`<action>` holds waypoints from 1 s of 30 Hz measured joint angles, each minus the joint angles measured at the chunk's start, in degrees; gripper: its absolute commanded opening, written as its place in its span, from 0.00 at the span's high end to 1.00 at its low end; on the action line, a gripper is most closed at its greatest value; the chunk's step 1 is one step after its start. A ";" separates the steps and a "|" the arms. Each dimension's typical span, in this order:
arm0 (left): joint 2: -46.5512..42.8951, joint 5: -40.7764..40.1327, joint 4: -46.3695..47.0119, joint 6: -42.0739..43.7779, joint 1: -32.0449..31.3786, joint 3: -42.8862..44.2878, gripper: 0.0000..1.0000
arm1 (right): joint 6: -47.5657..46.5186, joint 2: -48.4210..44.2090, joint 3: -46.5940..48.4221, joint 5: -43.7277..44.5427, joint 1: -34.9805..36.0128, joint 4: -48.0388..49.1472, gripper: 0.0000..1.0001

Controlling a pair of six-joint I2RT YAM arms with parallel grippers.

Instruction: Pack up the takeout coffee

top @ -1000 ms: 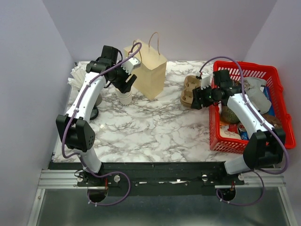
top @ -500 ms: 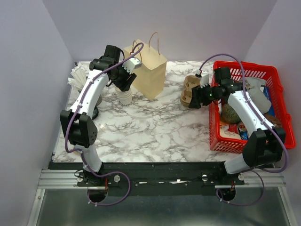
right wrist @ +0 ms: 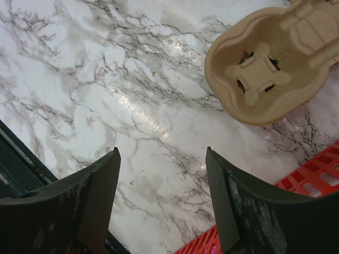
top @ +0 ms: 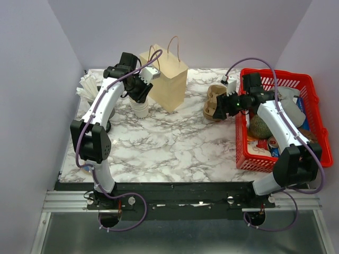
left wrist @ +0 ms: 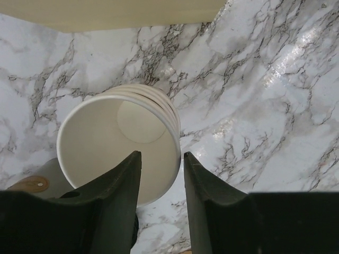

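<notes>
- Left wrist view puts my left gripper [left wrist: 162, 157] directly above the stack of lidless cups [left wrist: 114, 135]. The stack stands upright, mouth up, so its long axis runs straight toward the camera.
- One finger [left wrist: 119, 196] hangs over the top cup's mouth and the other [left wrist: 209, 201] sits outside it over the marble, with the near edge of the rim between them. The jaws are parted and I see no contact with the cup wall, so I read this gripper as closing on the rim and not yet holding anything.
- I cannot find the takeout coffee, a lidded cup, in any view. A dark round shape [top: 107, 126] sits left of the stack, mostly under my left arm. Whether it is a lid on a cup or loose lids I cannot tell.
- Seen from the top external camera, the paper bag [top: 169, 84] stands upright just right of the stack, toward the far side of the table [top: 175, 143]. The left arm is much the nearer to both.
- My right gripper [right wrist: 161, 153] hovers spread wide and empty over bare marble, just beside the cardboard cup carrier [right wrist: 265, 74] and well apart from the stack.
- As I judge it, the coming move turns on that rim lying between the left fingers. A pinch there would take the top cup's wall, and the tightly nested rims could bring up more than one cup.
</notes>
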 measured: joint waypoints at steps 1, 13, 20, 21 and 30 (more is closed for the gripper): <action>0.28 0.09 -0.13 -0.04 0.00 0.00 0.59 | 0.00 0.00 0.00 0.00 0.00 0.00 0.25; 1.38 1.27 -0.74 -0.92 -0.02 0.22 0.91 | -0.02 0.00 0.00 0.00 0.00 0.04 0.25; 1.42 1.31 -1.44 -1.22 -0.02 1.29 0.95 | -0.02 0.00 0.00 0.02 0.00 0.09 0.25; 1.42 1.31 -1.55 -1.27 -0.02 1.51 0.96 | -0.02 0.00 0.00 0.02 0.00 0.11 0.25; 1.42 -0.44 -2.43 -0.11 -1.14 2.89 1.00 | 0.00 0.00 0.00 0.02 0.00 0.35 0.25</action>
